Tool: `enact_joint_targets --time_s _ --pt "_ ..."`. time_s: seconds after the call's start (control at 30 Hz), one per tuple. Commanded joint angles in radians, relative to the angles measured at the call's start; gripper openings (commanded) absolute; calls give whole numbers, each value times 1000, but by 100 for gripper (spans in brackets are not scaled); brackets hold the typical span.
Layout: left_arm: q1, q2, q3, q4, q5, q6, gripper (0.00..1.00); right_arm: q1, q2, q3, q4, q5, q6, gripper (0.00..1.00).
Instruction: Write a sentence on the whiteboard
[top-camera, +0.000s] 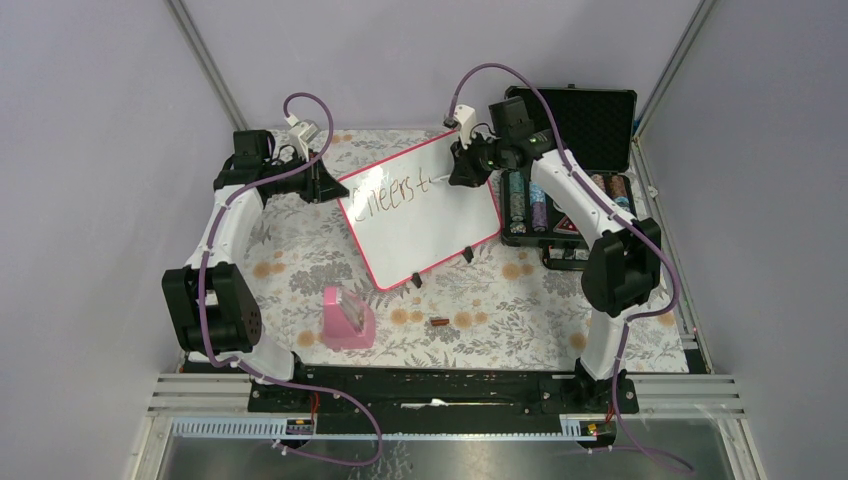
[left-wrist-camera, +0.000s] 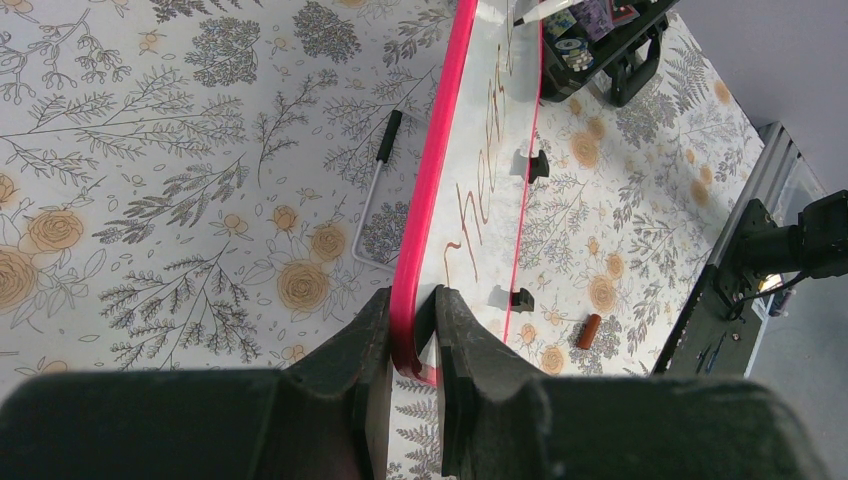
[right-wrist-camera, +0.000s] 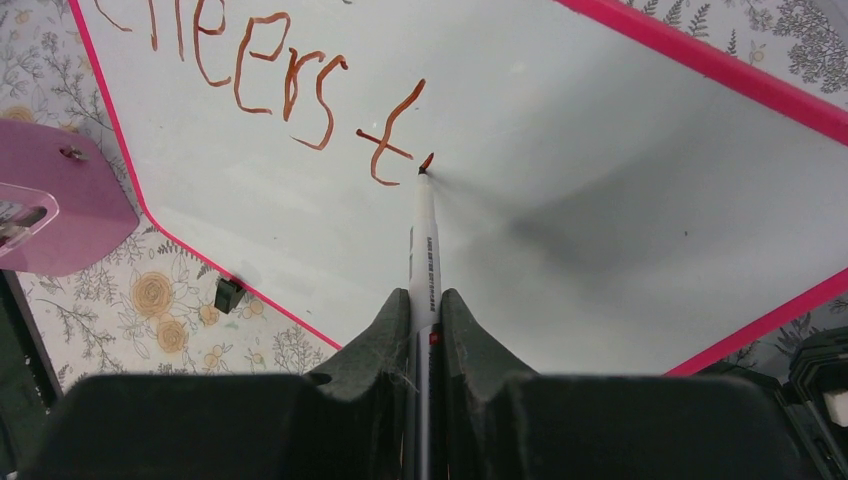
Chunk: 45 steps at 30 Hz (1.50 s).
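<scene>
Two grips matter: near the table's (top-camera: 300, 250) far edge the whiteboard (top-camera: 420, 215) has its frame pinched by the left gripper (left-wrist-camera: 412, 330); the right gripper (right-wrist-camera: 425, 310) clamps a marker (right-wrist-camera: 424, 240), tip touching past the sentence's (right-wrist-camera: 270, 80) "Cheers t". Light, even pressure should suit the next letter.

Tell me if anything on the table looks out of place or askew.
The whiteboard sits at a slant on the floral cloth, and a small brown cap lies loose on it.
</scene>
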Motion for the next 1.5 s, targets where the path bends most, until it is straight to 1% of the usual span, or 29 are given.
enact_joint_targets --time_s 0.0,0.43,1.0,1.47 --pt "-23 2 25 7 -4 48 0 8 -35 -30 13 13 -19 0" --pt "-24 1 23 7 -5 47 0 -11 -60 -59 13 60 -45 0" --pt "-23 5 26 8 1 46 0 -30 -30 16 13 115 -53 0" --pt "-23 3 29 7 1 45 0 -29 4 74 -6 75 -33 0"
